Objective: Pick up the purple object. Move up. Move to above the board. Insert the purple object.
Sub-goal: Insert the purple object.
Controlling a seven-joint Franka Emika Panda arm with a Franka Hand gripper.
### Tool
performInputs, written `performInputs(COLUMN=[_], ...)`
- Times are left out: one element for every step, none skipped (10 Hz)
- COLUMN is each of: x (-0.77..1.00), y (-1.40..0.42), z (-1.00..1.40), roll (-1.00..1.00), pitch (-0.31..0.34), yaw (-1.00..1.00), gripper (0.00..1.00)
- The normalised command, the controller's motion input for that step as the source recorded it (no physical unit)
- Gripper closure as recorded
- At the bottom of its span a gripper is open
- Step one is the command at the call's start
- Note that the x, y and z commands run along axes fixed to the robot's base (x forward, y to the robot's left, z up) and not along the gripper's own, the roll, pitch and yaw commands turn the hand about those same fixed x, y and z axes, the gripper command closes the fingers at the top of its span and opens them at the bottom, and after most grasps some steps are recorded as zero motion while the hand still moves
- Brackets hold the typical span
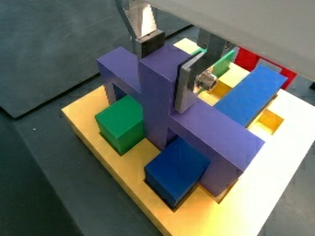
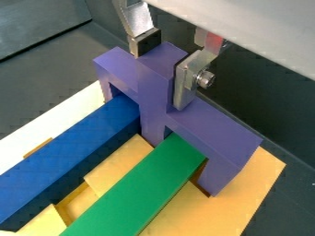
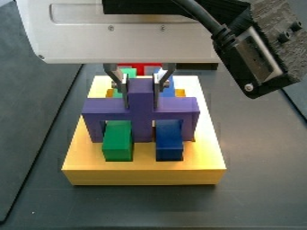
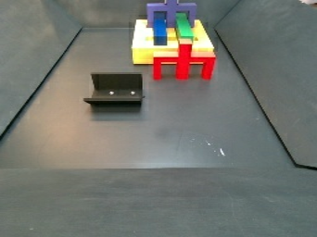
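Purple object (image 1: 172,111) stands on the board (image 1: 123,175); rigid, matte, probably light. End effector (image 2: 168,57) clamps its central stem, the proper hold, at 12 o'clock.

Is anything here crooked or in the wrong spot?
Nothing looks crooked. The purple object stands upright on the board, with the gripper around its stem. The red piece stands on the floor in front of the board.
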Motion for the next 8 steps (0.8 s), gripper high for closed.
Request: performInputs(x=[0.28,0.15,0.1,0.0,-0.01,-0.13,0.0,0.0], y=[0.1,0.09,0.0,0.0,0.0,0.0,0.0,0.0], z=[-0.5,-0.58,-0.48,-0.41,-0.43,-0.51,-0.11,0.0], roll=[0.0,-0.05,-0.22,-0.2,-0.16,-0.13,-0.01,0.0], pitch=[0.0,0.0,0.0,0.0,-0.014,-0.113,0.0,0.0], yaw=[0.0,0.0,0.0,0.0,0.04,0.04,0.0,0.0], gripper=[1.0,1.0,1.0,1.0,1.0,1.0,1.0,1.0])
